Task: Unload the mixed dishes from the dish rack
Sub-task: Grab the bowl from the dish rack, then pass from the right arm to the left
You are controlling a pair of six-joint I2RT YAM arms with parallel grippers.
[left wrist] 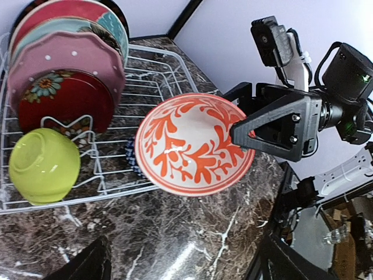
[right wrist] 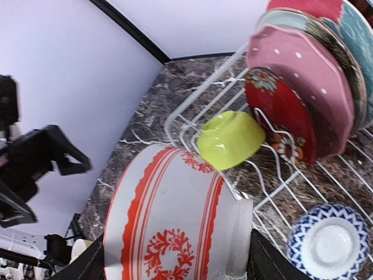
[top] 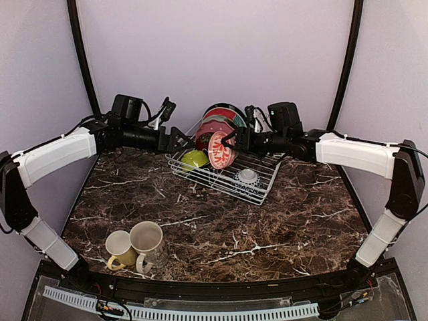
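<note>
Marble tabletop (top: 267, 221), lower frame: I judge the red-and-white bowl (top: 221, 150), held from rim to base in my right gripper (top: 230, 142), could slip and chip.

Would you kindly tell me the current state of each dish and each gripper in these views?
Patterned bowl: gripped from rim to base, held in the air.
Right gripper: holding the patterned bowl.
Left gripper: open, empty.
Lime bowl: tipped over in the rack.
Blue bowl: upside down in the rack.
Plates: standing on edge in the rack.
Yellow mug: upright on the table.
Beige mug: upright on the table.
</note>
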